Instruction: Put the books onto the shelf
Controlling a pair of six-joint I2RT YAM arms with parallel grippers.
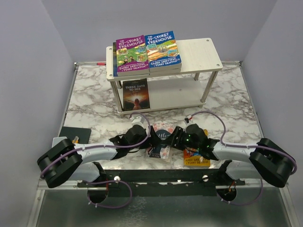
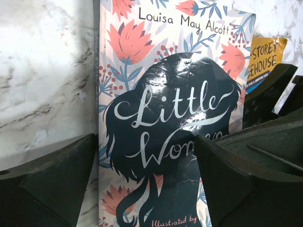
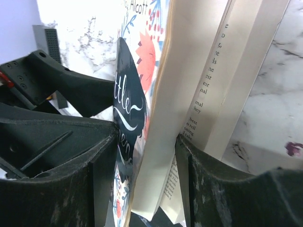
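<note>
The left gripper (image 2: 147,156) gapes wide, empty. The right gripper (image 3: 146,135) has the book's (image 2: 165,94) cover between half-open jaws, hold unclear; the pages could splay and slip free.

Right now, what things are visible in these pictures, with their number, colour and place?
table: one, white marble.
shelf: one, white, two tiers, far middle.
purple book: one, top tier, left.
blue book: one, top tier, beside the purple one.
dark brown book: one, lower tier, left.
pink floral book: one, near edge, middle.
orange book: one, partly under the right arm.
dark mat: one, near left.
small red thing: one, far left edge; unidentifiable.
left gripper: one, black, open above the floral cover.
right gripper: one, black, fingers astride the floral book's edge.
</note>
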